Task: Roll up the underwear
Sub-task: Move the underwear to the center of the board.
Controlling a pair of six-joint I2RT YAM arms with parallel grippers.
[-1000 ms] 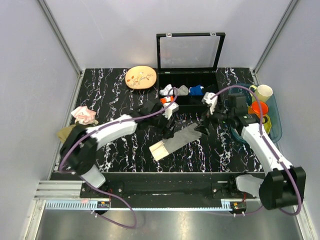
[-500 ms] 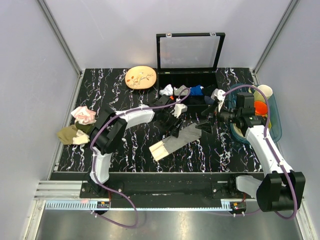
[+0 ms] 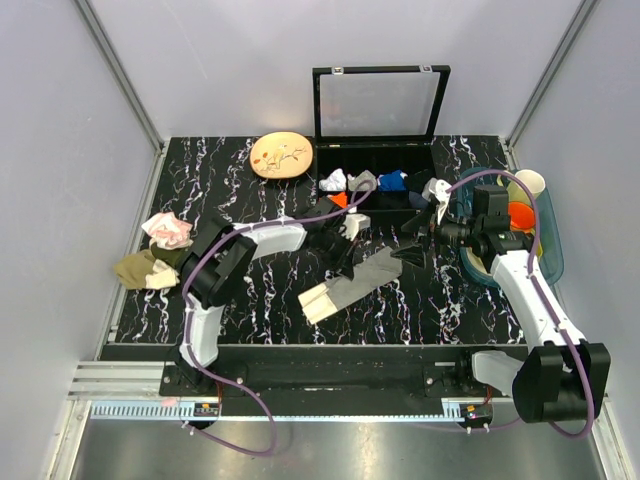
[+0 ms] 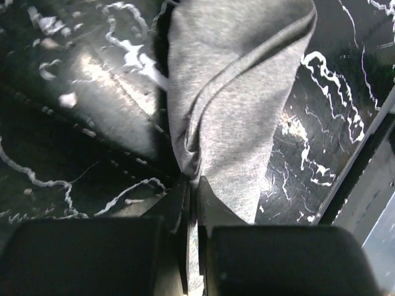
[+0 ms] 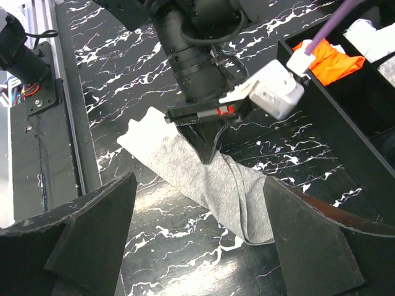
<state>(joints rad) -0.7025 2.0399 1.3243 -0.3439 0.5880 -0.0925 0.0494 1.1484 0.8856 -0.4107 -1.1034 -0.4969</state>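
Note:
The underwear (image 3: 362, 275) is a grey cloth with a pale cream edge, lying as a long slanted strip at the table's middle. My left gripper (image 3: 347, 266) stands over the strip's far side and is shut on a pinched fold of it. In the left wrist view the underwear (image 4: 234, 105) runs up from between the closed jaws of my left gripper (image 4: 192, 188). My right gripper (image 3: 411, 250) hovers open at the strip's right end. The right wrist view shows its fingers (image 5: 92, 228) spread wide around the underwear (image 5: 216, 185), not touching it, facing the left gripper (image 5: 207, 148).
A black compartment box (image 3: 380, 70) with its lid up stands at the back and holds rolled cloths. A wooden plate (image 3: 281, 155) lies to its left. Pink-and-white cloth (image 3: 168, 230) and olive and tan cloths (image 3: 140, 270) lie at the left edge. A blue basin (image 3: 553, 262) with cups is at right.
My left gripper came down onto the grey cloth and went from open to shut, pinching a fold. The right gripper rose slightly and stayed open.

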